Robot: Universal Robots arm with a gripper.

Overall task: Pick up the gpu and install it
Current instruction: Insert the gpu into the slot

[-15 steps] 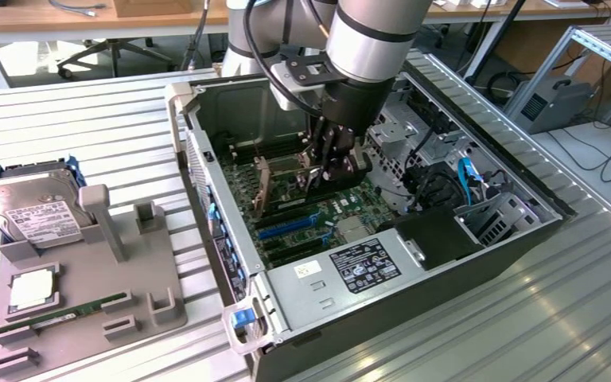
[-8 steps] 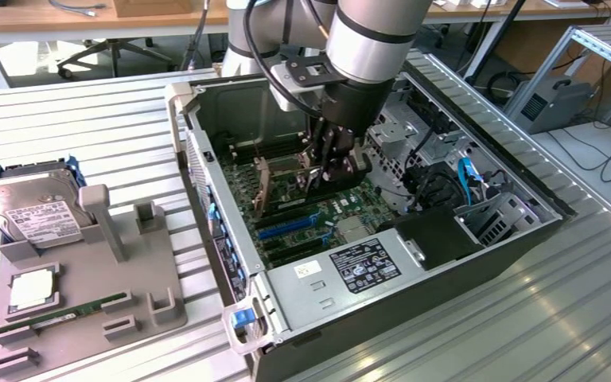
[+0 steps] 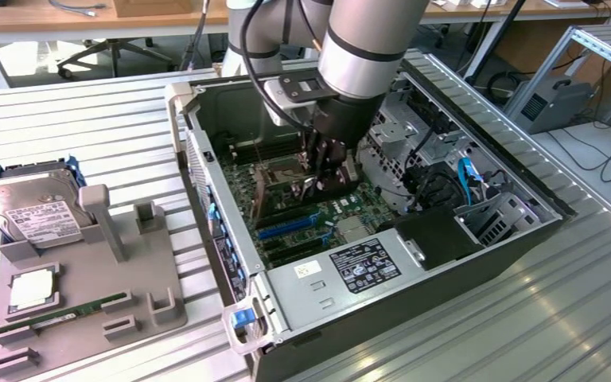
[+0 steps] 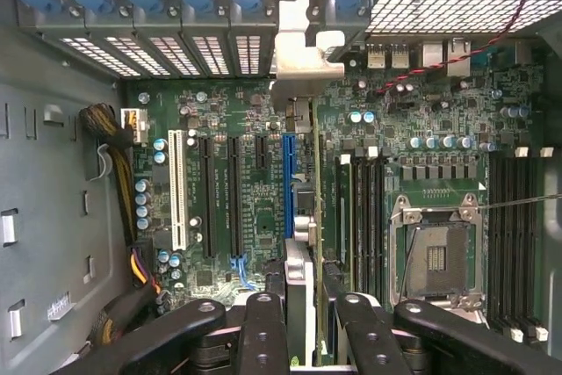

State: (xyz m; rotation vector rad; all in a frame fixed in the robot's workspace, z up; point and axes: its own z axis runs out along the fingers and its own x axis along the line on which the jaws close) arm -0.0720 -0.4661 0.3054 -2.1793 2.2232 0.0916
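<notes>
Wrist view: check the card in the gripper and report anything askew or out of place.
Nothing stands out. The gpu stands on edge between the gripper's fingers, parallel to the blue slot on the motherboard, its bracket toward the case's rear slots. Whether it is fully seated cannot be told.

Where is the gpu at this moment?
The gpu is held edge-on in the gripper inside the open computer case, over the motherboard, beside the blue slot.

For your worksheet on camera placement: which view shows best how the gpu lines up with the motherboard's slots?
The wrist view: the gpu, edge-on in the gripper, stands beside the blue slot. In the exterior view the gpu is a dark card under the gripper, with the slots beneath it hidden.
</notes>
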